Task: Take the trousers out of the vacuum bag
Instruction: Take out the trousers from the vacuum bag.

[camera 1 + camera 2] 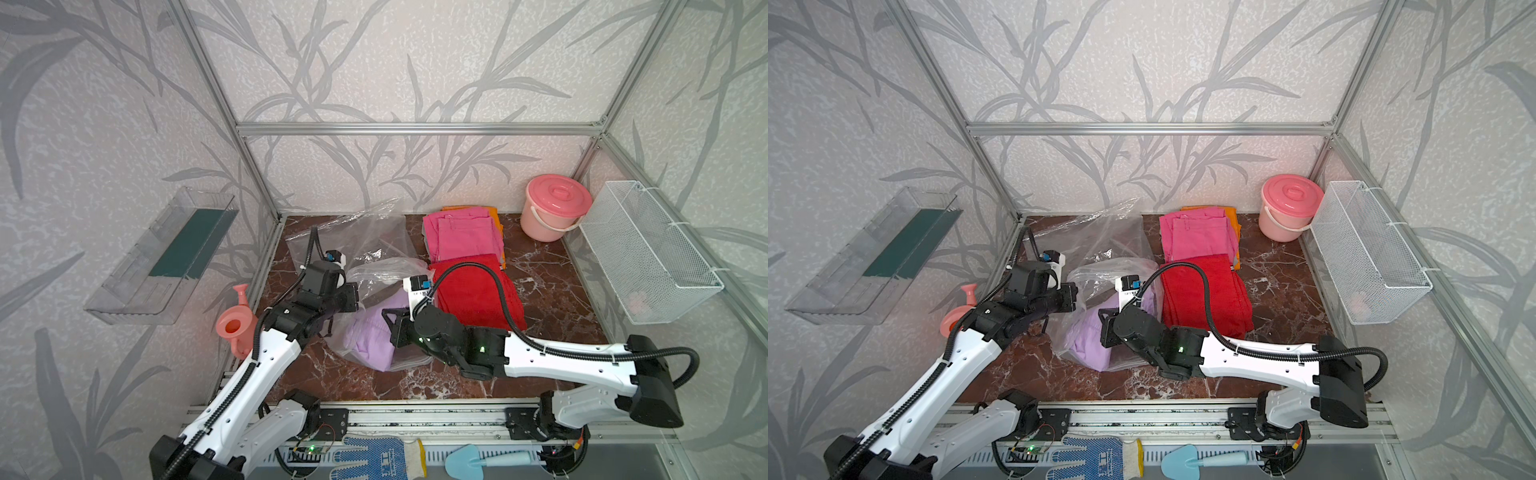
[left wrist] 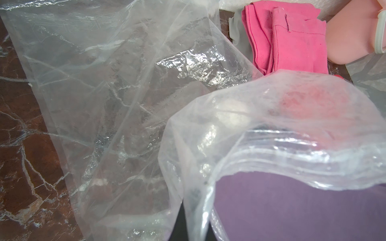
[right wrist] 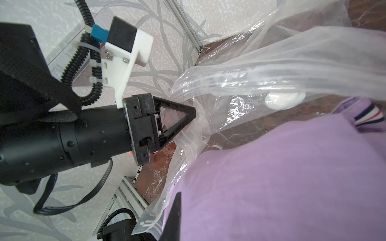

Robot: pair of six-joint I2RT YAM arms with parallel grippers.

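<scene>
Two pincers meet at one opening. The left pincer point(image 3: 191, 115) is pinched tight on a fold of the vacuum bag point(image 3: 271, 62) just by its zip-seal edge point(image 3: 229, 83), its black triangular tips slanting down toward the right arm's side. The right pincer point(image 1: 388, 326) is closed narrow on the lilac trousers point(image 1: 370, 332). In the right wrist view one black finger point(image 3: 175, 217) presses against the soft, matte cloth.

The left arm slants forward from the near rail, its wrist turned sideways. The right arm reaches across well above the tabletop point(image 1: 552, 299), its wrist bent toward the bundle.

The lilac trousers sit as a rounded bundle in the bag's mouth, with thin film under and around them. A ribbed cuff point(image 3: 369, 114) striped navy, white and red shows at one end. The bag is clear, crinkled and glossy, and its far part lies flat on the tabletop toward the back wall. A round white valve disc point(image 3: 285, 100) shows through the film.

Just beside the bag, outside it, lie the red trousers point(image 1: 473, 291), a thick, towel-like fold. They touch the hot pink trousers point(image 1: 461, 237), smooth with stitched seams, which lie over the orange trousers point(image 1: 494, 214). The tabletop is dark red-brown stone with white veins.
</scene>
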